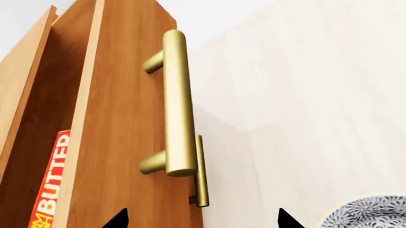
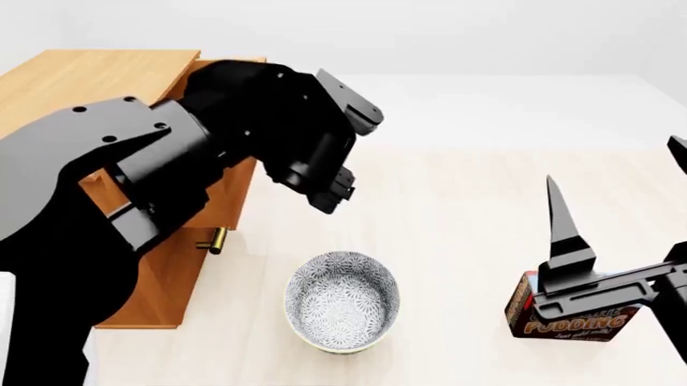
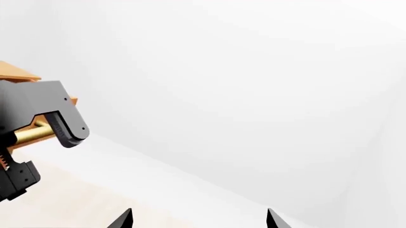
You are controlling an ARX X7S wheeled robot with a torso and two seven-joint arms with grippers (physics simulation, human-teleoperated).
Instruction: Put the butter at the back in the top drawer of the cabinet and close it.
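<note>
From the left wrist view, the top drawer [image 1: 120, 123] was pulled out, and the butter [image 1: 52, 190] already lay inside it, behind the drawer's front board. The brass handle [image 1: 178, 104] ran long across the front board, straight ahead of the left gripper [image 1: 201, 219]. Its two black fingers [image 1: 118, 219] were spread wide and held nothing. The handle sat between their lines but farther out, not touching them. A patterned bowl [image 1: 371, 213] showed at the corner, on the pale table [image 1: 317, 95].

From the head view, the left arm [image 2: 269, 137] hung right in front of the cabinet [image 2: 76, 80] and hid most of the drawer. It was much the nearer arm. The bowl [image 2: 341, 301] stood on the table just beside the cabinet, below the arm. I think the drawer needed a push straight back toward the cabinet, and the path looked free. The right gripper [image 2: 617, 213] was well apart, above the pudding box [image 2: 569, 322], fingers spread and empty.

From the right wrist view, only the two finger tips [image 3: 123, 219] showed, spread, with white wall ahead and the left arm [image 3: 38, 128] far off.
</note>
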